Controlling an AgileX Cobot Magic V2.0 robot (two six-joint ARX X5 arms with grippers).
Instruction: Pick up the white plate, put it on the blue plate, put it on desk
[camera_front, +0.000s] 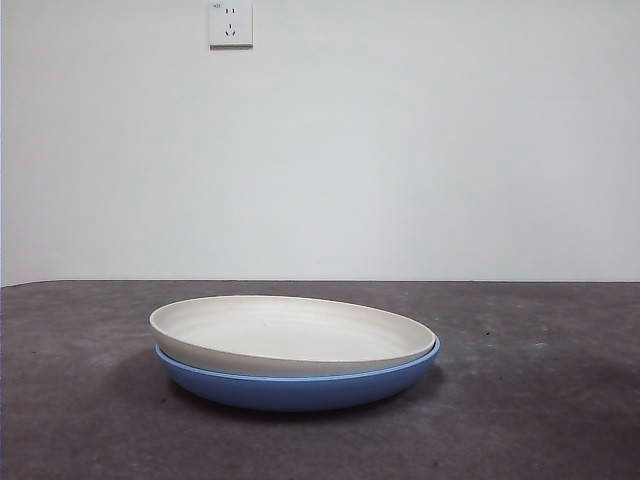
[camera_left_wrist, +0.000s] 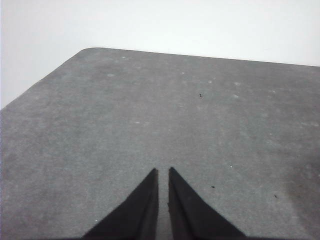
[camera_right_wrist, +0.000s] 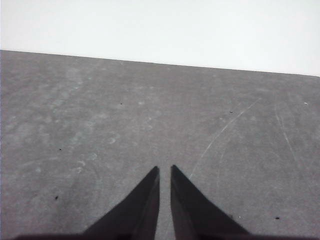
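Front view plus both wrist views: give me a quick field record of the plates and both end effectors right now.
white plate: nested in the blue plate, tilted slightly
blue plate: on the desk, under the white plate
desk: dark grey, bears the stack
left end effector: shut, holding nothing, over bare desk
right end effector: shut, holding nothing, over bare desk
arms in front view: none visible

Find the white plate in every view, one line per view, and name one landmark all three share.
Front view: the white plate sits center, nested in the blue plate on the desk.
Left wrist view: not in it; only bare desk beyond the left gripper.
Right wrist view: not in it; only bare desk beyond the right gripper.
Shared landmark: the dark grey desk.
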